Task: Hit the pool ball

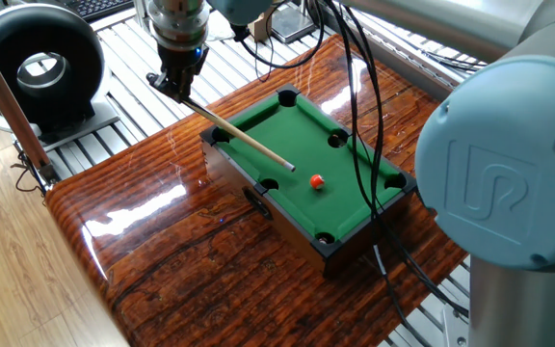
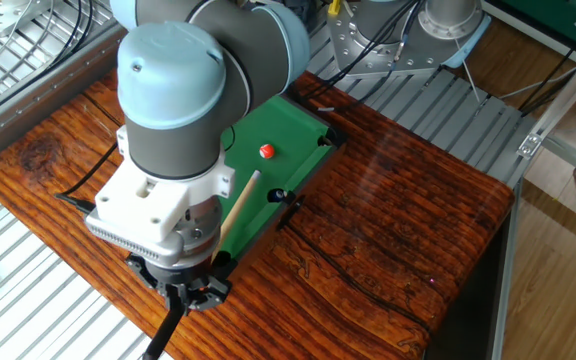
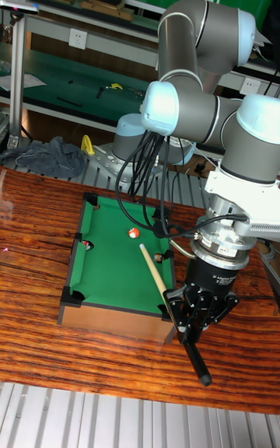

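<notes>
The pool ball point(image 1: 317, 180) point(image 2: 266, 152) point(image 3: 133, 232) is small, orange-red and glossy, and rests on the green felt of a miniature pool table point(image 1: 297, 125) point(image 3: 109, 261). My gripper point(image 1: 176, 83) point(image 2: 194, 291) point(image 3: 194, 325) hangs beyond the table's short end, shut on a pale wooden cue point(image 1: 239, 135) point(image 2: 236, 205) point(image 3: 155, 273). The cue slants over the felt, and its tip stands a short gap from the ball, apart from it. Several dark pockets ring the felt.
The little pool table stands on a glossy wooden tabletop point(image 1: 181, 251). A black round device point(image 1: 41, 67) sits on the metal slats at the back left. Black cables point(image 1: 359, 106) hang over the felt. The arm's big grey joint point(image 1: 499, 193) hides the right side.
</notes>
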You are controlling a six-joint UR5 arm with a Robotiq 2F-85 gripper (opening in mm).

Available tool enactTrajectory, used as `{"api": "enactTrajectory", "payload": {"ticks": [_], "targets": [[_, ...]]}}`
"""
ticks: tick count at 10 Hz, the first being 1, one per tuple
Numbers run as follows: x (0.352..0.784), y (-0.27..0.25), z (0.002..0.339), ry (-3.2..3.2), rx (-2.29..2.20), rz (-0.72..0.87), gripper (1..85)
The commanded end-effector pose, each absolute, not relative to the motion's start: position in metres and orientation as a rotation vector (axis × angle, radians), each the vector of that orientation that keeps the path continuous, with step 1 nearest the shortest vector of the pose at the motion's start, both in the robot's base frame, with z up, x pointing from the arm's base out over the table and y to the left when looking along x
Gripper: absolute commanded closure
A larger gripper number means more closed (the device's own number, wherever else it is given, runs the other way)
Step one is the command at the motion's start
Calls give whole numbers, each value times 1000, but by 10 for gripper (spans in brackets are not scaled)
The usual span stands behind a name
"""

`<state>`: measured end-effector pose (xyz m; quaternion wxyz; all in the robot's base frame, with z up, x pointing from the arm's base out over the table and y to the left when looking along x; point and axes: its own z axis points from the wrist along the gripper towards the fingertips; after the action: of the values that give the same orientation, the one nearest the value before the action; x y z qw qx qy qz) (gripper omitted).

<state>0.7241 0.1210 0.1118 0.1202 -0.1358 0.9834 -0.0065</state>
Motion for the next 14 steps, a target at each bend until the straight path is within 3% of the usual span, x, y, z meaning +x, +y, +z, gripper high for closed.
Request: {"api": "enactTrajectory", "payload": {"ticks": [1, 14], "targets": [[718, 119, 112, 2883, -397, 1, 843], [724, 115, 112, 2860, -406, -14, 843]]}}
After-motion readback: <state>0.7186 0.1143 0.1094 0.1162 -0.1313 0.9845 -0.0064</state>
